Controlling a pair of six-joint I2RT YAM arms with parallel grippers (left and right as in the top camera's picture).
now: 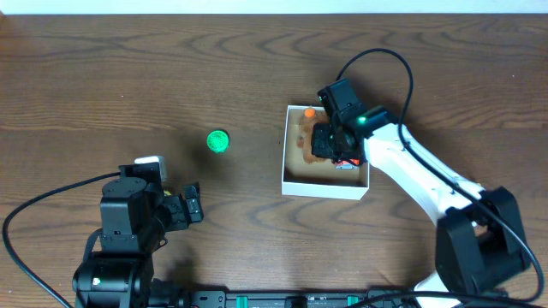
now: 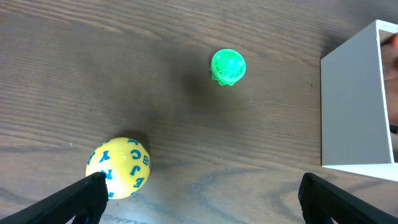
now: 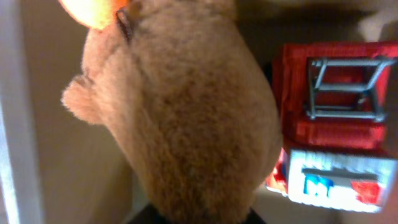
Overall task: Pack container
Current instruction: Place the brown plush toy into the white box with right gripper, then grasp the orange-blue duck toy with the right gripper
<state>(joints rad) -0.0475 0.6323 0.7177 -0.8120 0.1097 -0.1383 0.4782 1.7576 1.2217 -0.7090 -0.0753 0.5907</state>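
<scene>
The container (image 1: 325,190) is a square white box with a tan inside, right of the table's middle. My right gripper (image 1: 330,141) is down inside it, shut on a brown plush toy (image 3: 186,112) that fills the right wrist view; only the dark jaw tips (image 3: 199,218) show. A red and white toy truck (image 3: 336,93) lies in the box beside the plush. My left gripper (image 2: 202,186) is open and empty well above the table, with a yellow ball with blue letters (image 2: 118,168) next to its left finger. A green ball (image 1: 218,141) lies on the table between the arms.
The container's white outer wall (image 2: 354,106) shows at the right of the left wrist view, and the green ball (image 2: 227,66) lies ahead of the left gripper. An orange object (image 3: 93,12) sits at the plush's head. The right arm's cable loops above the box.
</scene>
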